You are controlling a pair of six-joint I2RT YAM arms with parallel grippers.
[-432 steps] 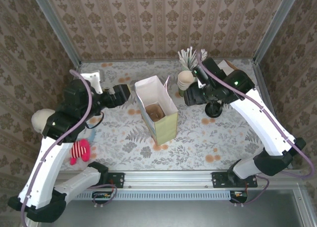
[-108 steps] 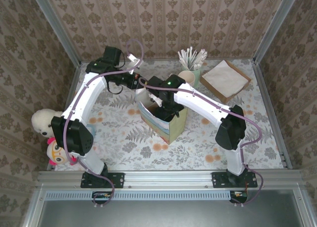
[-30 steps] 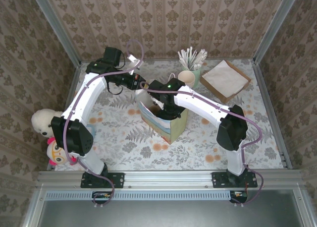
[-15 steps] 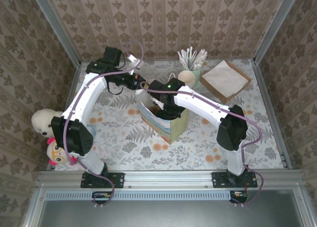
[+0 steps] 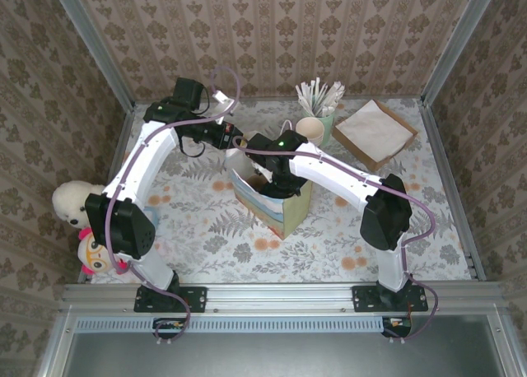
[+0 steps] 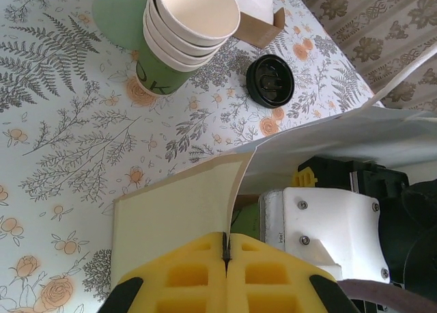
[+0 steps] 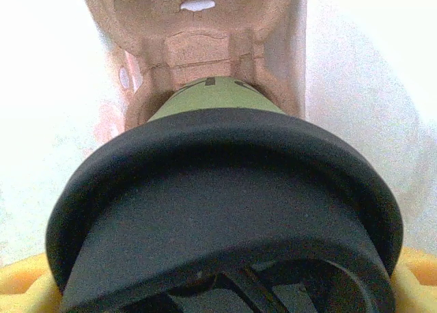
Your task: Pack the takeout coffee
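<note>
The takeout coffee (image 7: pixel 218 183), a green paper cup under a black plastic lid, hung inside the paper bag (image 5: pixel 284 214), its base pointing down at a pulp cup carrier (image 7: pixel 205 39) on the bag's floor. The base looked close to the carrier's well, but whether it was seated could not be told. The cup was judged light, with thin walls that would buckle under a hard squeeze. Its lid was smooth and liable to pop off, so the safest hold was high on the body, just beneath the lid, where the rim stiffens the paper, with the cup kept upright. The right gripper (image 5: pixel 278 178) had it there: a yellow finger (image 7: pixel 20 289) showed at each side of the lid, the jaws spread wide and grasping the cup between them. The left gripper (image 6: pixel 225 253) was clenched on the bag's cream flap (image 6: pixel 177 214), holding the mouth open. The bag stood near the middle of the tabletop (image 5: pixel 198 221). Towards the far edge lay a loose lid (image 6: pixel 270 80) and a stack of lidless cups (image 6: pixel 188 33).
</note>
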